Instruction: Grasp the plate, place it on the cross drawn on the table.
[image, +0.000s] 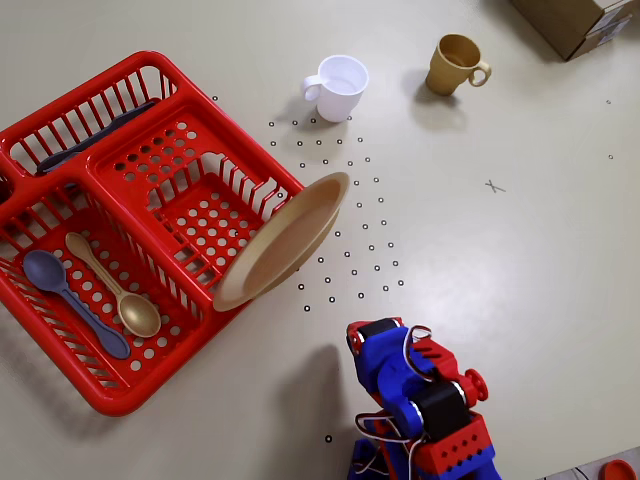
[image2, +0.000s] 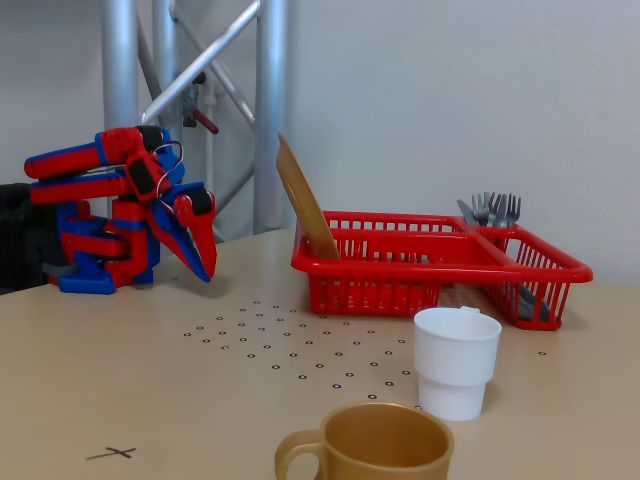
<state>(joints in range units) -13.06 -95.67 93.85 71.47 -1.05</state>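
The red-and-blue arm sits folded at the near edge of the worktop (image: 520, 250) in the overhead view, and at the left in the fixed view. Its hand (image2: 203, 262) points down toward the worktop with the tips hanging just above the surface, touching nothing. The two fingers lie close together in the fixed view, but whether they are fully closed cannot be told; they hold nothing.

Just beyond the hand lies a grid of small black ringed dots (image: 345, 230) on the worktop. The plate (image: 283, 241) stands steeply tilted on its edge, leaning against the corner of the red basket (image: 110, 390) that is nearest the dots; in the fixed view the plate (image2: 303, 205) rises above the basket's left end, its lower edge hidden behind the rim. It is apart from the hand.

The basket (image2: 540, 262) holds a gold spoon (image: 118, 290) and a blue-grey spoon (image: 70, 297) side by side in its near-left compartment, and grey forks (image2: 492, 210) show at its far side in the fixed view.

Beyond the dots, a white mug (image: 338, 88) stands upright, and a tan mug (image: 455, 64) stands to its right in the overhead view. The cross (image: 494, 186) is drawn on bare worktop to the right of the dots, well apart from the plate and uncovered; the fixed view shows it (image2: 112, 453) at the lower left. A cardboard box (image: 580, 22) sits at the far right corner.
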